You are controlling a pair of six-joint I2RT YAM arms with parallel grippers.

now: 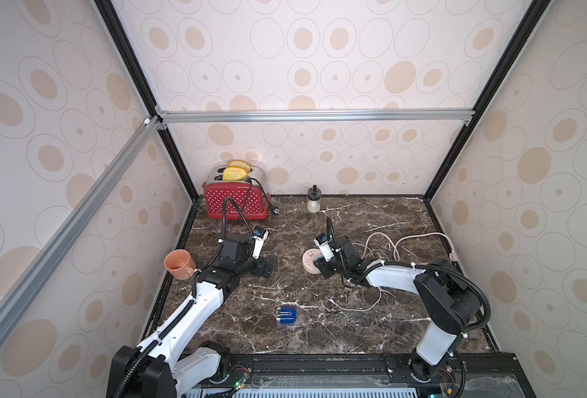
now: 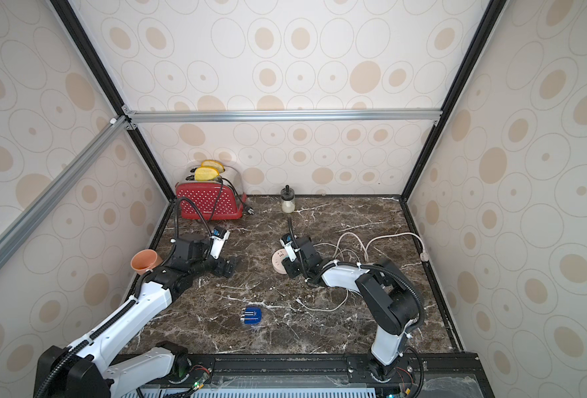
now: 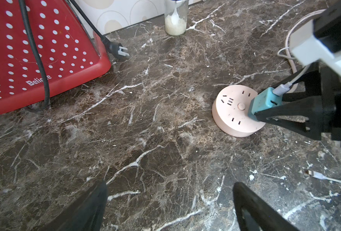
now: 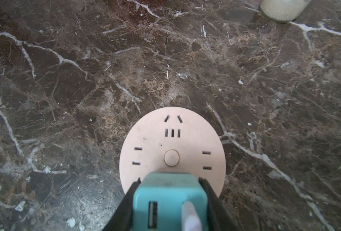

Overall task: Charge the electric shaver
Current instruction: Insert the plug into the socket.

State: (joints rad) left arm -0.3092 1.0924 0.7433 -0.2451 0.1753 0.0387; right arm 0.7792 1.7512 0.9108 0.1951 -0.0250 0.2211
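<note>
Marble counter (image 1: 319, 337), right hand (image 4: 170, 179) around teal adapter (image 4: 169, 200) at pink power strip (image 4: 145, 140)

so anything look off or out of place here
The toaster has its black cord hanging across its front, plug loose on the counter. The white cable lies in loose loops, its free end apart from the electric shaver.
</note>
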